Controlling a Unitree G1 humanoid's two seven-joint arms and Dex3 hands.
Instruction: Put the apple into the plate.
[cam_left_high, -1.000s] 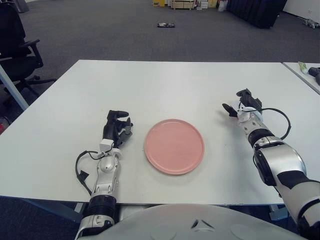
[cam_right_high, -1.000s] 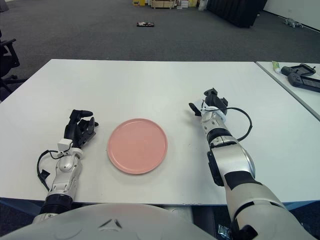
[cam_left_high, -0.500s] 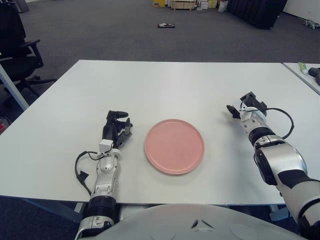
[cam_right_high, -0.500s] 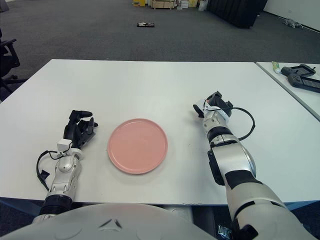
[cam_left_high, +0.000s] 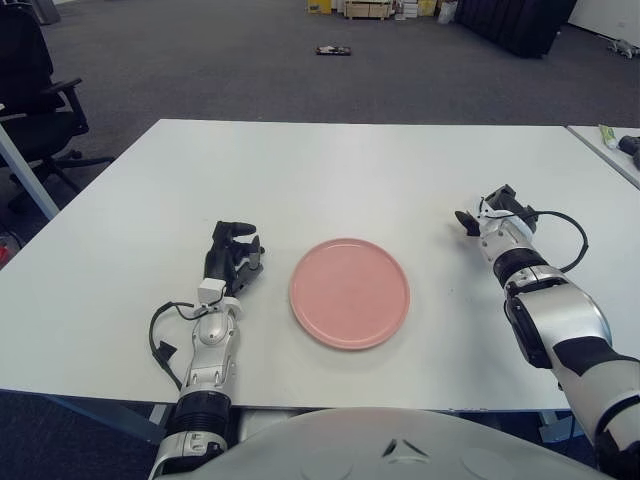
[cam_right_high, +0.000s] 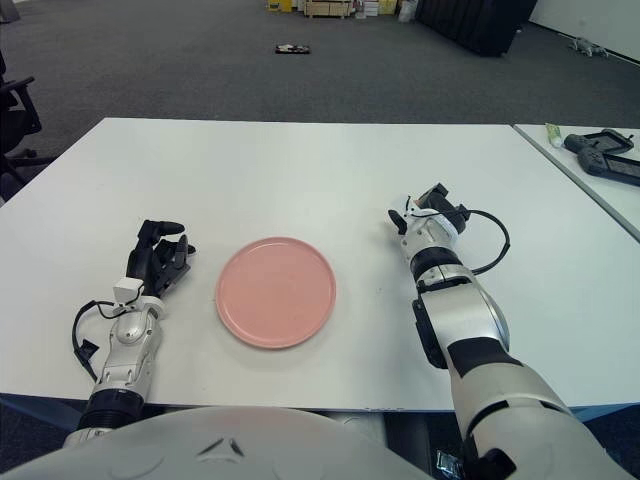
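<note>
Lying near front edge of white surface (cam_left_high: 330, 160): pink plate (cam_left_high: 349, 292), centered, bare; no apple visible. Left robot hand (cam_left_high: 232, 258) beside plate's left, fingers curled, empty. Right robot hand (cam_left_high: 497, 214) well right of plate, grip state unclear.

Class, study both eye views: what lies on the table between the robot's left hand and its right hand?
Only the pink plate lies between the left hand and right hand; both views show it empty.
</note>
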